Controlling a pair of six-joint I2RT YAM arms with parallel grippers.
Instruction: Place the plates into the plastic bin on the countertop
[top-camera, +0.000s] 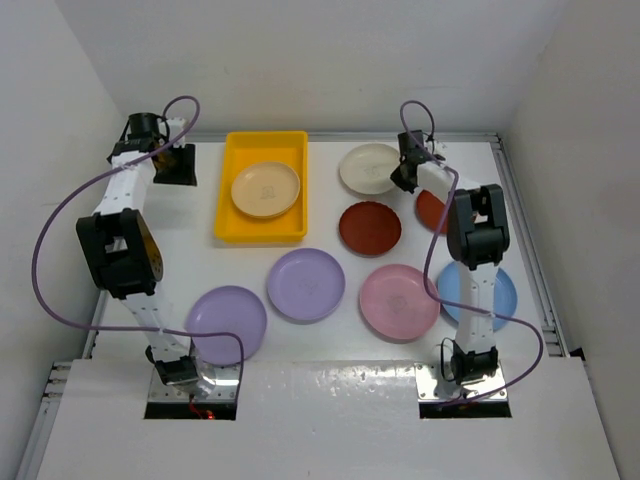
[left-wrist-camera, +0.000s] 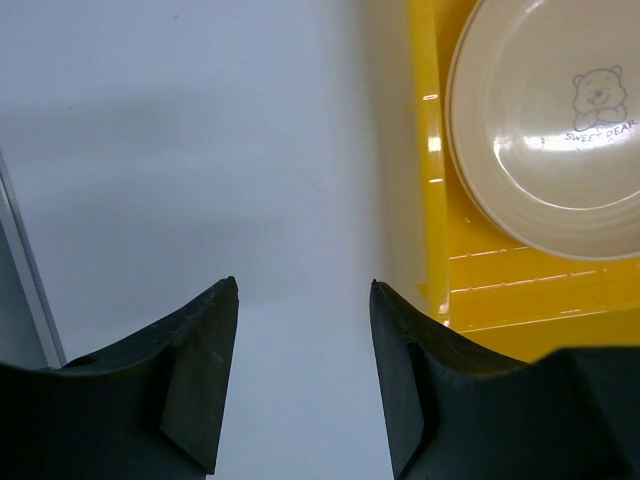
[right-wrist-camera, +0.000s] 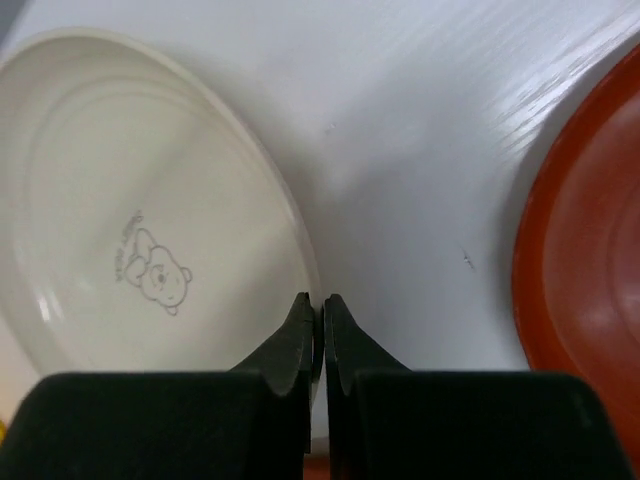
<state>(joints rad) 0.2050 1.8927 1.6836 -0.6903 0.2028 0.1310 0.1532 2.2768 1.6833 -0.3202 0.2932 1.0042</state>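
My right tool (right-wrist-camera: 318, 302) is closed at the rim of the cream plate (right-wrist-camera: 120, 180) near the counter's (top-camera: 330, 340) far edge. My left tool (left-wrist-camera: 305, 285) hangs wide beside the bin (top-camera: 224, 190). If the rim isn't pinched, the plate could slip on lifting.

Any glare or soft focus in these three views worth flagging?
Top external: sharp, evenly lit, sheen on the near ledge. Left wrist: small glints on the yellow bin wall; bear print on the tan plate legible. Right wrist: streaky glare on the countertop; pincer soft-edged.
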